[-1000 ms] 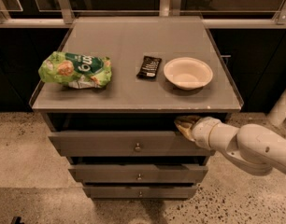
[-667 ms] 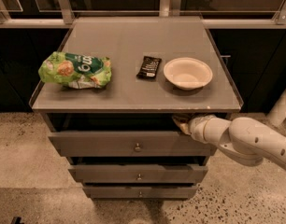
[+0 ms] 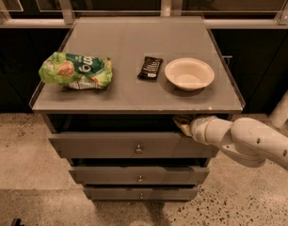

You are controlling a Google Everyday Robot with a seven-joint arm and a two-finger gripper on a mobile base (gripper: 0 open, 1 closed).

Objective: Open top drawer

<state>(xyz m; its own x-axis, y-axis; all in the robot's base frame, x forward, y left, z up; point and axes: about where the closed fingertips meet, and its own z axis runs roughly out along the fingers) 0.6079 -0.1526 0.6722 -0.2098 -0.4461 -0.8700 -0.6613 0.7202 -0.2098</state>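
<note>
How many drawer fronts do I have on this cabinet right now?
3, stacked below the tabletop: the top drawer, partly out; a middle drawer under it; a bottom drawer lowest. The gripper sits at the top drawer's upper right edge.

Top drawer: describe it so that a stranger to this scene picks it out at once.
Find the grey cabinet carrying a green bag and a bowl. Directly under its top sits the top drawer, with the tool at its upper right edge. It is taller and wider than the two drawer fronts below it.
</note>
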